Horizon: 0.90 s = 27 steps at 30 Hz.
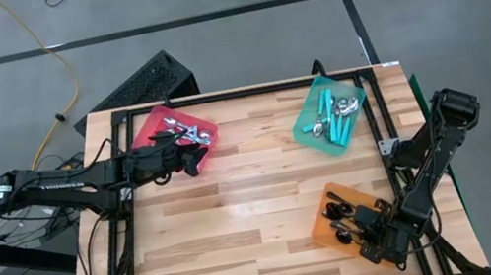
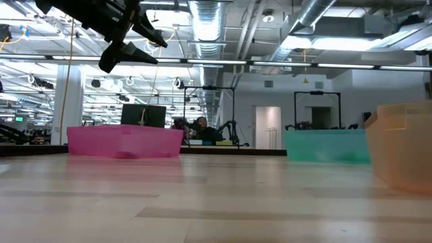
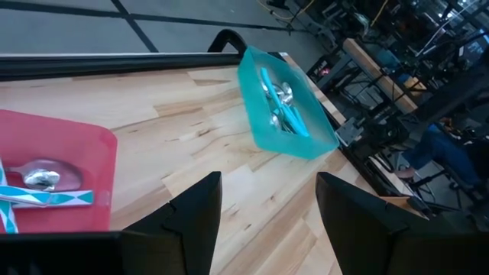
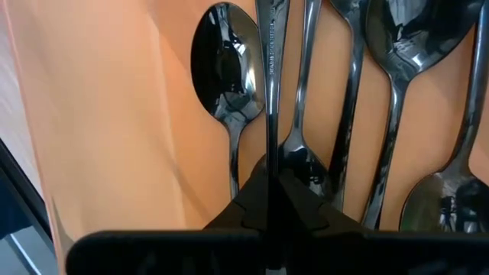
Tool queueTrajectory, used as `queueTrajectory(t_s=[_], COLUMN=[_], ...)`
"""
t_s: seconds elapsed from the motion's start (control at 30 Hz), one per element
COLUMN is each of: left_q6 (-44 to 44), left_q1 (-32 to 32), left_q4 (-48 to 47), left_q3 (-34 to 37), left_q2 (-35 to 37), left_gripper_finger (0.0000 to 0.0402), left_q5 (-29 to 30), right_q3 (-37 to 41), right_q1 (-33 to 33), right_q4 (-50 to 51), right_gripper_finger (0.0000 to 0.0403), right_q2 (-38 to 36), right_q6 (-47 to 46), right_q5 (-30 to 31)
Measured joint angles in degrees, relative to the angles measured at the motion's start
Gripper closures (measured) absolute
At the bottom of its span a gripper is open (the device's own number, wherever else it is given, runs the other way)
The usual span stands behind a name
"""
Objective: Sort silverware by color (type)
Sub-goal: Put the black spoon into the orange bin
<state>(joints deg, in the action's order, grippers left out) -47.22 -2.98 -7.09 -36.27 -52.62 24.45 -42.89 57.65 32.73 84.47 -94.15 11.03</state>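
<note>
Several shiny silver spoons (image 1: 190, 132) lie in the red tray (image 1: 161, 124) at the far left. In the left wrist view a silver spoon (image 3: 42, 177) and a teal-handled piece (image 3: 53, 198) show in that tray. Teal-handled spoons (image 1: 333, 113) fill the teal tray (image 1: 310, 132) at the far right. Black spoons (image 4: 221, 76) lie in the orange tray (image 1: 326, 229) at the near right. My left gripper (image 1: 193, 159) hangs open above the red tray's near corner, well off the table (image 2: 131, 44). My right gripper (image 1: 372, 226) is down in the orange tray, shut on a black spoon. My right gripper (image 4: 269, 206) pinches the thin handle (image 4: 269, 145) of a black spoon between its two fingers, with the fingers pointing along the handle. The handle runs straight ahead over the other black spoons and its far end lies outside the frame. Whether it is lifted clear cannot be told.
A black metal frame (image 1: 131, 227) runs around the wooden table (image 1: 241, 228), whose middle is bare wood. The teal tray (image 3: 286, 107) stands ahead of the left gripper. A dark box (image 1: 142, 85) sits beyond the far-left corner.
</note>
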Motion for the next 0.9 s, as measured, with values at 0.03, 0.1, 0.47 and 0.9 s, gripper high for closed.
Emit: queueTrajectory(t_s=[0.03, 0.1, 0.47, 0.9], left_q6=[0.0, 0.0, 0.0, 0.0], left_q1=[0.0, 0.0, 0.0, 0.0], left_q4=[0.0, 0.0, 0.0, 0.1], left_q3=[0.0, 0.0, 0.0, 0.0], left_q2=[0.0, 0.0, 0.0, 0.0], left_gripper_finger=[0.0205, 0.0205, 0.0205, 0.0205], left_q5=[0.1, 0.1, 0.0, -0.1], right_q3=[0.0, 0.0, 0.1, 0.2], right_q1=[0.0, 0.0, 0.0, 0.0], right_q4=[0.0, 0.0, -0.2, 0.2], right_gripper_finger=[0.0369, 0.0358, 0.0338, 0.0246], right_q2=[0.0, 0.0, 0.0, -3.6], right_q6=[0.0, 0.0, 0.3, 1.0], right_q5=[0.0, -0.1, -0.4, -1.0])
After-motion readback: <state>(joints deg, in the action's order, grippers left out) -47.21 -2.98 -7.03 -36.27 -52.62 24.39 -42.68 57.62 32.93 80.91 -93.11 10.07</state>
